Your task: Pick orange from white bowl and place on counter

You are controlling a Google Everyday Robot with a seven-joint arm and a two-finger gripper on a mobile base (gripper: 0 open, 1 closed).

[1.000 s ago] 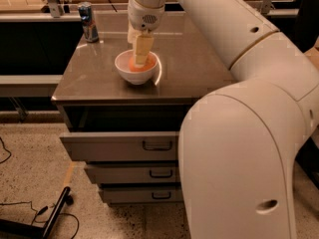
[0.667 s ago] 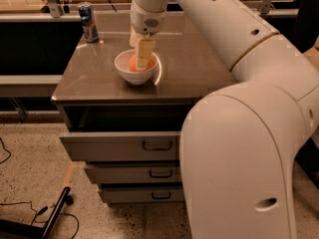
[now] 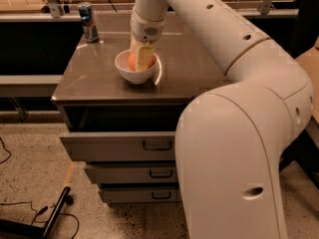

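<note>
The white bowl (image 3: 135, 74) stands on the glossy grey-brown counter (image 3: 99, 78), left of its middle. The orange (image 3: 131, 61) lies inside the bowl, showing on either side of the gripper. My gripper (image 3: 142, 59) points straight down from the white arm and reaches into the bowl, right at the orange and covering its front. The rest of the orange is hidden behind the gripper.
A blue drink can (image 3: 88, 21) stands at the counter's back left corner. The top drawer (image 3: 119, 146) of the cabinet is pulled out a little. My white arm (image 3: 234, 133) fills the right side. A dark bench lies behind the counter. Cables lie on the floor at lower left.
The gripper has sunk slightly deeper into the bowl onto the orange. The bowl and the can have not moved.
</note>
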